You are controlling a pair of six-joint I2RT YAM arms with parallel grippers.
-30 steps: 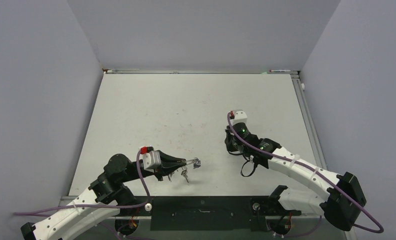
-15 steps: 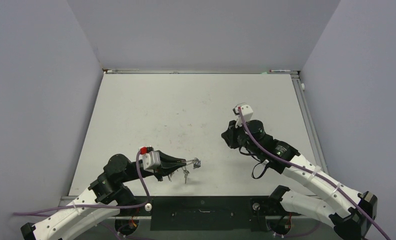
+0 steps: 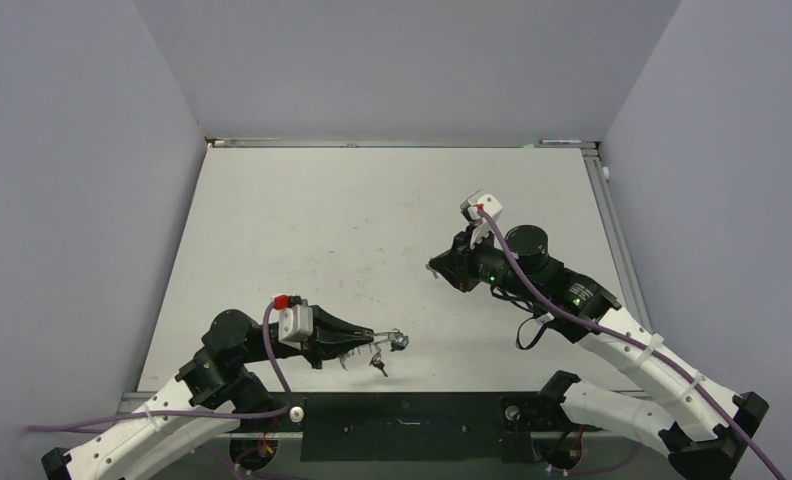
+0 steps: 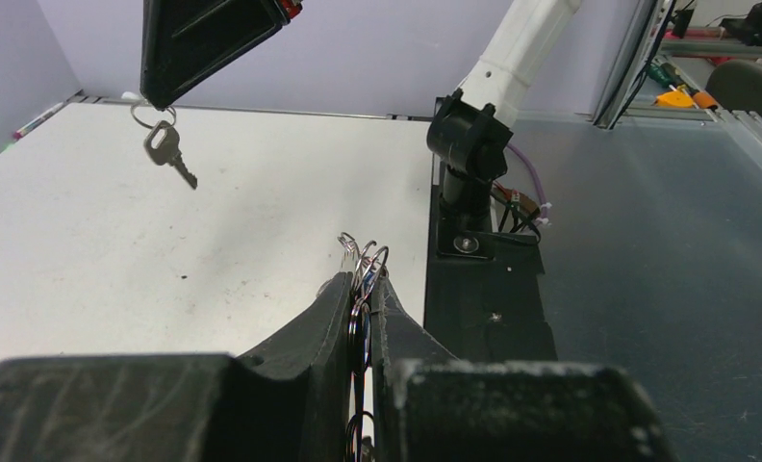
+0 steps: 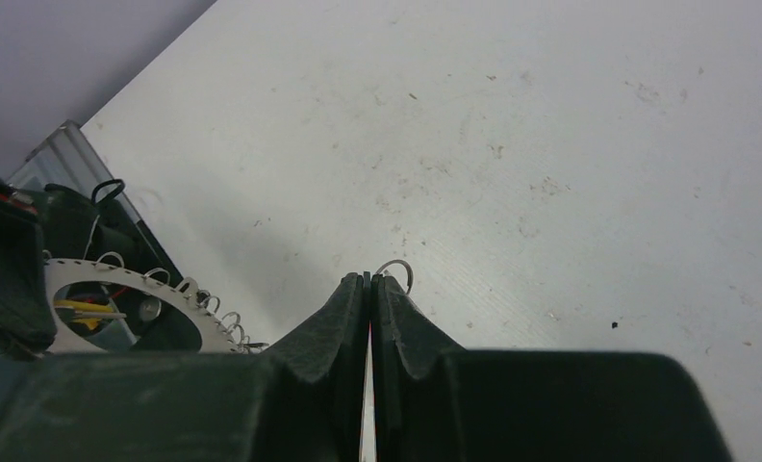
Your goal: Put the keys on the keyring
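Note:
My left gripper (image 3: 384,337) is shut on the rim of the keyring (image 4: 363,258), a flat silvery ring with small wire loops along its edge (image 5: 156,294). Keys (image 3: 377,362) hang from it below the fingers; something yellow in the background shows through the ring. My right gripper (image 3: 436,268) hovers over the table to the right of the ring, pointing left at it, some way off. It is shut on the small split ring (image 5: 396,272) of a plain silver key (image 4: 170,149), which dangles under its fingers (image 4: 199,43).
The white table (image 3: 372,220) has grey walls on three sides. A black base plate (image 3: 402,425) runs along the near edge, just below the left gripper. The right arm's base post (image 4: 469,144) stands beyond the keyring in the left wrist view.
My right gripper has lifted off the table with the silver key and swung left toward the keyring. My left gripper has shifted slightly toward the near edge with the ring.

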